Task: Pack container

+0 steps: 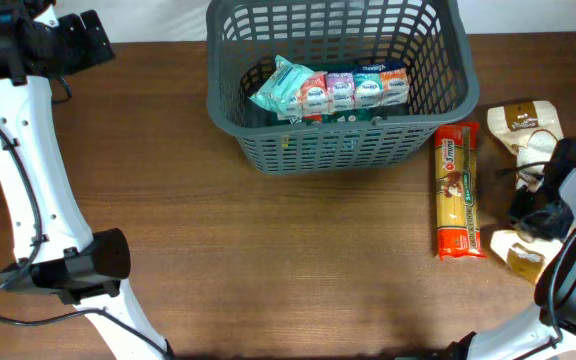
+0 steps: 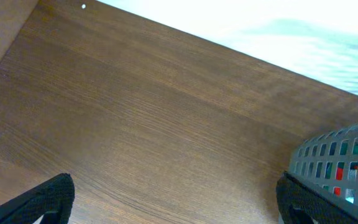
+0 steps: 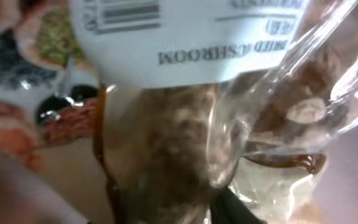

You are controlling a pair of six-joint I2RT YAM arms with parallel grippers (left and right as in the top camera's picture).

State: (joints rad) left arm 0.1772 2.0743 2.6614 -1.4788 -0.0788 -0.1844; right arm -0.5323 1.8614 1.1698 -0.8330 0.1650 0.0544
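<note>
The container [image 1: 338, 150], a dark grey latticed basket, stands at the back middle of the table; its corner shows in the left wrist view [image 2: 337, 168]. Inside lies a row of tissue packets [image 1: 333, 90]. A dried mushroom bag [image 1: 526, 122] lies at the right and fills the right wrist view [image 3: 185, 93]. My right gripper [image 1: 542, 172] is at the bag's near end, and a dark finger [image 3: 247, 211] presses against the plastic, not yet shut on it. My left gripper [image 1: 90, 40] is open and empty over bare wood [image 2: 176, 205] at the back left.
A long orange pasta packet [image 1: 458, 190] lies just right of the basket. A beige packet [image 1: 518, 255] lies at the front right beside my right arm. The table's back edge runs close behind the left gripper.
</note>
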